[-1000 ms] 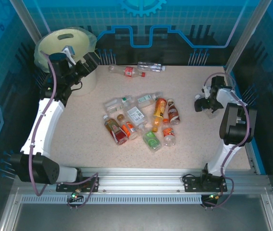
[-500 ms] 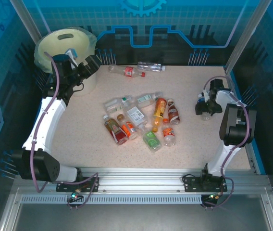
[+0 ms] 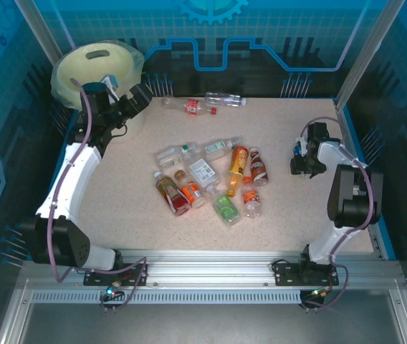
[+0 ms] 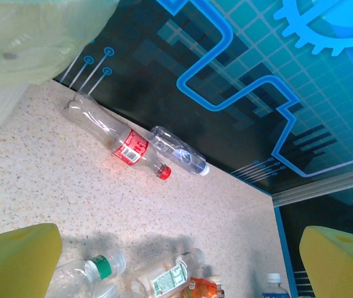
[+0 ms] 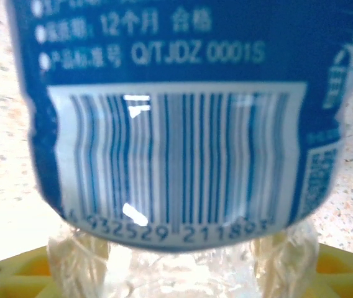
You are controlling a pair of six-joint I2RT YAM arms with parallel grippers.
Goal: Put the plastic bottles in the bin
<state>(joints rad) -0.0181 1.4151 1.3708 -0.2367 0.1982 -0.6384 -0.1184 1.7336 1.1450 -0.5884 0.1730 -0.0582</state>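
Several plastic bottles (image 3: 211,179) lie in a heap mid-table, with orange, red, green and white labels. Two more lie at the back edge: a red-labelled one (image 3: 189,107) (image 4: 123,144) and a clear one (image 3: 225,99) (image 4: 179,152). The cream bin (image 3: 82,68) (image 4: 27,37) stands at the back left. My left gripper (image 3: 135,97) (image 4: 176,267) hangs open beside the bin, holding nothing. At the right, my right gripper (image 3: 302,163) (image 5: 176,267) is shut on a blue-labelled bottle (image 5: 176,124) lying on its side, its yellow fingers (image 5: 21,273) pressing both sides of the clear base.
A blue rail (image 3: 375,215) borders the table on the right, close behind the right arm. The dark back wall (image 4: 226,93) rises just past the two rear bottles. Bare tabletop (image 3: 117,186) stretches between the heap and the left arm.
My right gripper has closed from wide open onto the blue-labelled bottle and shifted slightly. The left arm has sunk a little, still open.
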